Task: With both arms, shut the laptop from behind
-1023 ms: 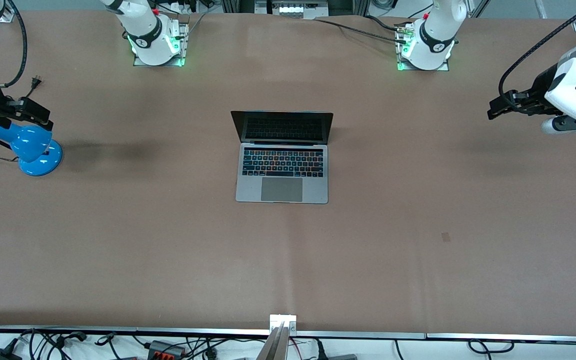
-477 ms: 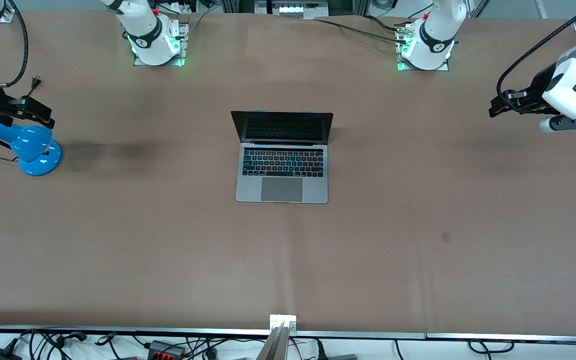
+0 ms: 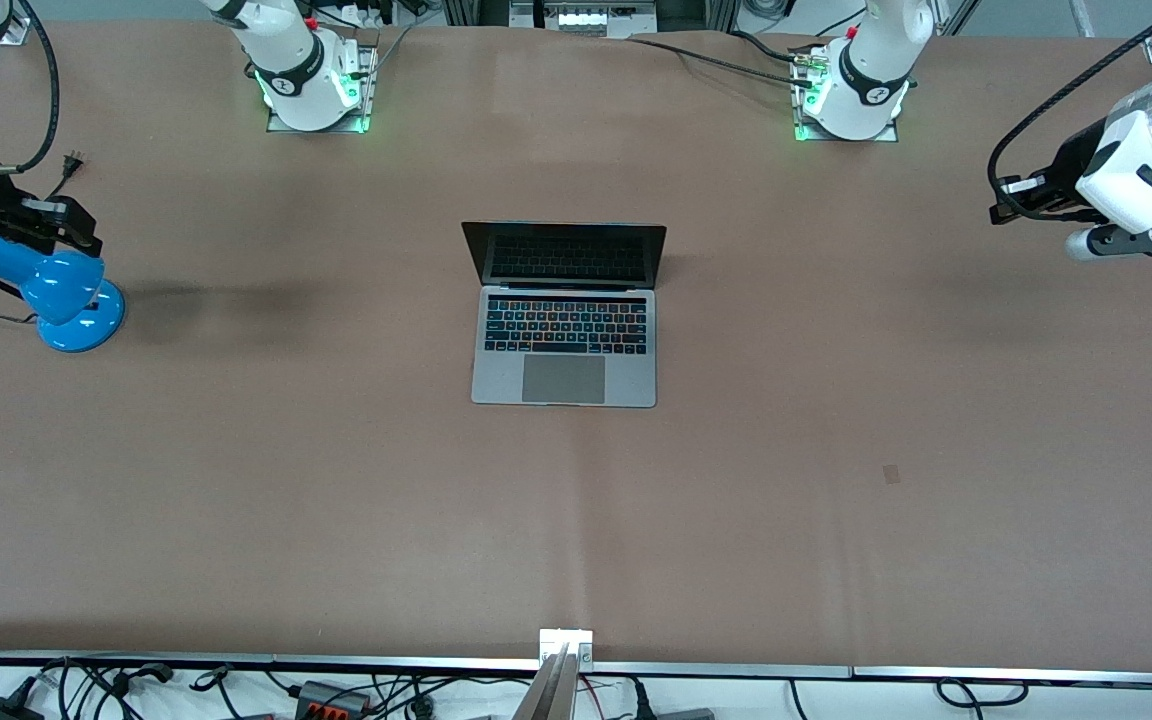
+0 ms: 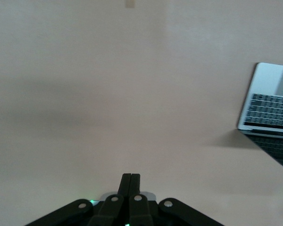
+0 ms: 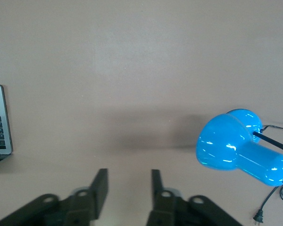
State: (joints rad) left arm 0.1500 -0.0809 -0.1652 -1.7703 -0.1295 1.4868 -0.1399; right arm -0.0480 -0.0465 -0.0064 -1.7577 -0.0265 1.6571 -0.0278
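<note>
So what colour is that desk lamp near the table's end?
The glossy round-shaded desk lamp is bright blue, clearest in the right wrist view.

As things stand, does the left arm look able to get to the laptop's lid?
Probably yes. The left gripper, shut and empty, hangs over bare table at its arm's end; nothing lies between it and the open laptop, whose lid stands upright toward the bases.

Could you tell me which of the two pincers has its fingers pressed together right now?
The left pincer, over bare table toward the left arm's end, has its fingers together. The right pincer, beside the blue lamp, shows a clear gap.
</note>
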